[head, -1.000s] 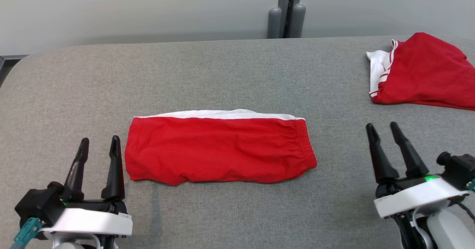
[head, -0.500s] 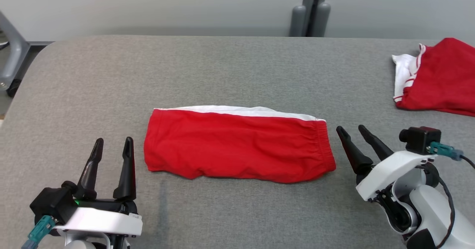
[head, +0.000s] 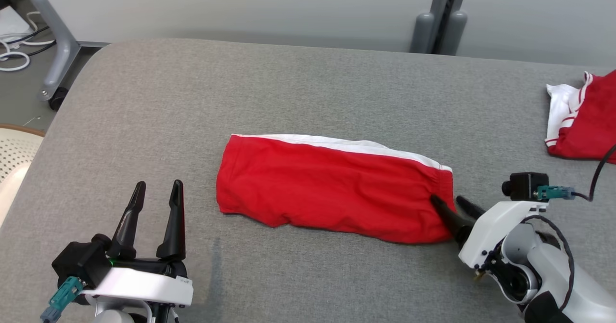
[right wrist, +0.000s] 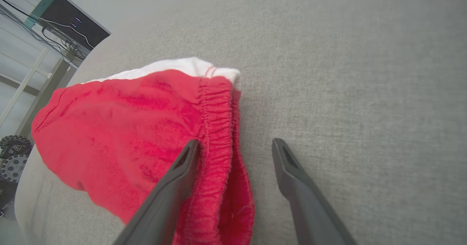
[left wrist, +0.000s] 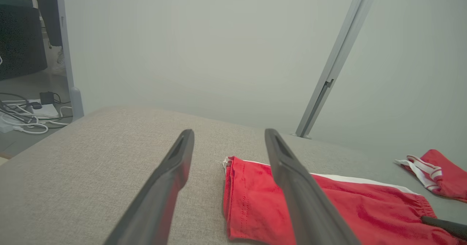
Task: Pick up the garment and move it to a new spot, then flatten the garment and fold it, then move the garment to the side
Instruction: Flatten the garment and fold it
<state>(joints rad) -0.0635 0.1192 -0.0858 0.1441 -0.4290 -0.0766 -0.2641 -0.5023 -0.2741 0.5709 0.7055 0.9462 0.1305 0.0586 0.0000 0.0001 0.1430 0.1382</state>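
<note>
Because the grey bench (head: 308,87) is wide and the red shorts (head: 332,188) lie folded in a long band across its middle, the step in hand looks like the move aside. A second red garment (head: 587,121) sits at the far right edge, so steer clear of it. Your right gripper (head: 446,199) has its jaws spread astride the elastic waistband (right wrist: 217,121), one over cloth, one over bare bench. Go lower, catch every layer, then pinch. Your left gripper (head: 159,184), jaws spread and empty, waits near the front left corner. A second ago the right gripper stood well right of the shorts; the head camera has swung too.
</note>
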